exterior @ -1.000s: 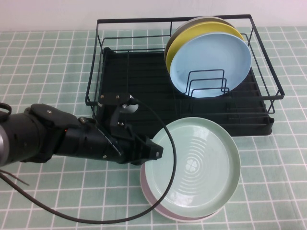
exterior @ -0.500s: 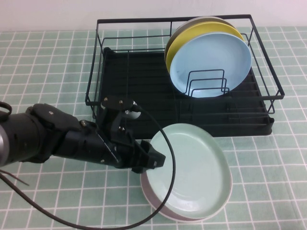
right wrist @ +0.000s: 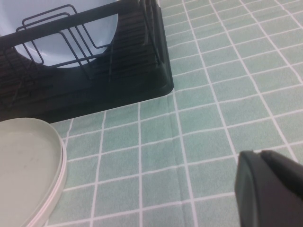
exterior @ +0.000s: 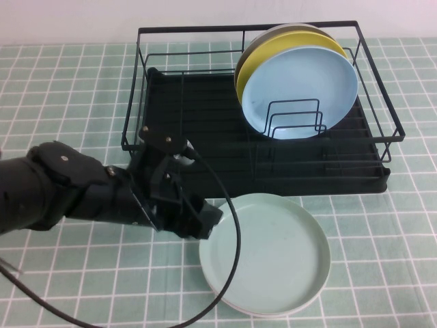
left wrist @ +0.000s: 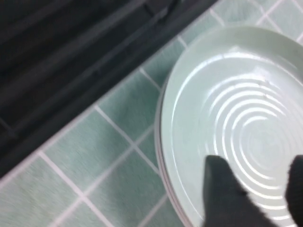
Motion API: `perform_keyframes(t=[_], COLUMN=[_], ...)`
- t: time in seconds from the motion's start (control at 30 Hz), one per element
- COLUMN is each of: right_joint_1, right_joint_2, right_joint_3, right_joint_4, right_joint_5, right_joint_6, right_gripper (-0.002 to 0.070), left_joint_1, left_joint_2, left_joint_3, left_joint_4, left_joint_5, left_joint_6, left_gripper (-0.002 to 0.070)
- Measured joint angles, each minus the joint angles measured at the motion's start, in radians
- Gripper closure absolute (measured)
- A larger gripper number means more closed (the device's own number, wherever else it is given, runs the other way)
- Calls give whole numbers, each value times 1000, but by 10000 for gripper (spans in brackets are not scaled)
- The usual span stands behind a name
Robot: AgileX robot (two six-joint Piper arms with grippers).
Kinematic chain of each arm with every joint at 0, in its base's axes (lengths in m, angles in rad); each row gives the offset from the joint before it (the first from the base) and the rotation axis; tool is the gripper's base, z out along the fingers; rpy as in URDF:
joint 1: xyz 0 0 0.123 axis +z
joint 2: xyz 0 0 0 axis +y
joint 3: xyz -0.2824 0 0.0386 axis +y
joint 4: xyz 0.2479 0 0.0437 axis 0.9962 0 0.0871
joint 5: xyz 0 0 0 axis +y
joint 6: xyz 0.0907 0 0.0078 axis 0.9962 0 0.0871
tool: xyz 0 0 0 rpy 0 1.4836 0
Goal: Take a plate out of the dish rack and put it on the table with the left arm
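Observation:
The mint-green plate (exterior: 273,263) lies flat on a pale pink plate (exterior: 263,313) on the tiled table (exterior: 68,89), just in front of the black dish rack (exterior: 198,116). My left gripper (exterior: 208,220) sits at the plate's left rim, open, holding nothing. The left wrist view shows its two dark fingers (left wrist: 222,198) apart over the ringed plate (left wrist: 236,109), with the pink rim (left wrist: 161,156) below and the rack (left wrist: 71,56) behind. My right gripper (right wrist: 270,189) is shut and empty above bare tiles, to the right of the plate (right wrist: 23,161) and rack (right wrist: 118,90).
A light blue plate (exterior: 300,89), a yellow plate (exterior: 273,51) and a grey one (exterior: 273,32) stand upright in the rack's right half. The left arm's black cable (exterior: 235,239) loops over the mint plate's left edge.
The mint plate went from tilted in the left gripper's hold to lying flat on the pink plate. The left gripper opened, let it go and drew back a little to the left.

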Motion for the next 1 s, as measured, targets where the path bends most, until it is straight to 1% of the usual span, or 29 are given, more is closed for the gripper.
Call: perform_keyframes(t=[0.13, 0.17, 0.27, 0.4, 0.63, 0.8, 1.0], right_joint_1=[0, 0, 0, 0, 0, 0, 0], right_joint_2=[0, 0, 0, 0, 0, 0, 0], right_joint_3=[0, 0, 0, 0, 0, 0, 0], right_joint_4=[0, 0, 0, 0, 0, 0, 0], right_joint_5=[0, 0, 0, 0, 0, 0, 0], right_joint_6=[0, 0, 0, 0, 0, 0, 0], right_gripper=[696, 696, 696, 696, 696, 696, 696], left_joint_1=[0, 0, 0, 0, 0, -2, -4], left_joint_2=[-54, -69, -111, -193, -438, -583, -612], left_joint_3=[0, 0, 0, 18, 158, 269, 340], left_joint_4=[44, 63, 124, 185, 193, 193, 189], left_joint_5=[-34, -42, -63, -134, -319, -300, -235], left_joint_6=[2, 2, -13, -46, -71, -99, -109], left_gripper=[577, 611, 656, 671, 675, 675, 675])
